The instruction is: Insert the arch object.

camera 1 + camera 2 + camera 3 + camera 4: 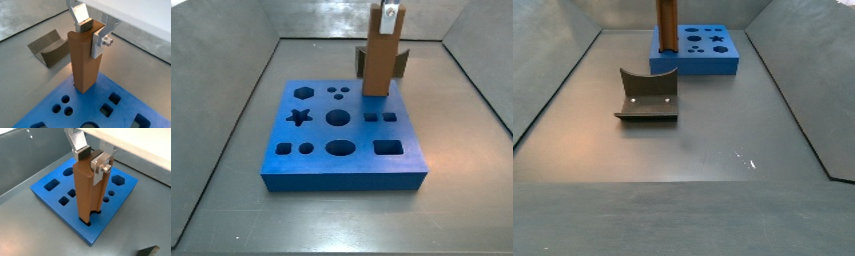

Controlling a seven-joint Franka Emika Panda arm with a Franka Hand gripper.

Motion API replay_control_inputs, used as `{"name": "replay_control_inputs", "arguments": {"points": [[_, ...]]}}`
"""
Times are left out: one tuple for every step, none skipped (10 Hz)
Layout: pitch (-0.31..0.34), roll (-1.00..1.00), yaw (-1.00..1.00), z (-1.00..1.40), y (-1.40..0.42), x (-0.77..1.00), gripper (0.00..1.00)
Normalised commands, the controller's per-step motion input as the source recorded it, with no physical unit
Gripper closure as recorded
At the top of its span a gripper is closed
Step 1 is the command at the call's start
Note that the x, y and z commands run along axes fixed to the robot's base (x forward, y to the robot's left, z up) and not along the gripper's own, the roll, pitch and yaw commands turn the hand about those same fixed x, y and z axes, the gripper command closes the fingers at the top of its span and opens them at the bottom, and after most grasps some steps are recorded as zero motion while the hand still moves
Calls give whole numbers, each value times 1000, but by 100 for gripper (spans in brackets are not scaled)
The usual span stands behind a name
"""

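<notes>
The arch object (85, 60) is a tall orange-brown bar that stands upright, and it shows in both wrist views (88, 193). My gripper (91, 31) is shut on its top end, one silver finger (101, 167) on the near face and one dark pad behind. The bar's lower end sits at a slot near one edge of the blue board (60, 188), with a dark gap showing round its foot. In the side views the bar (381, 60) (667, 25) rises from the board (338, 150) (707, 60), and the gripper (389, 15) is at its top.
A squat dark grey-brown block with a curved dip (647, 95) lies on the grey floor apart from the board; it also shows in a wrist view (48, 47). The board has several other shaped holes (338, 118). Grey walls (251, 70) enclose the floor.
</notes>
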Motion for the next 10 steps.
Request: {"name": "replay_control_inputs", "arguments": {"points": [[0,71,146,-286,34,0,100],[0,64,54,-291,34,46,100],[0,131,26,-289,51,3,100],[0,153,57,-306,54,0,100],[0,173,60,-289,63,0,100],[0,206,3,-326,54,0,100],[0,263,0,-394,20,9,100],[0,251,0,-420,17,20,100],[-16,191,0,-411,0,23,100],[-34,39,11,-440,0,0,100]]}}
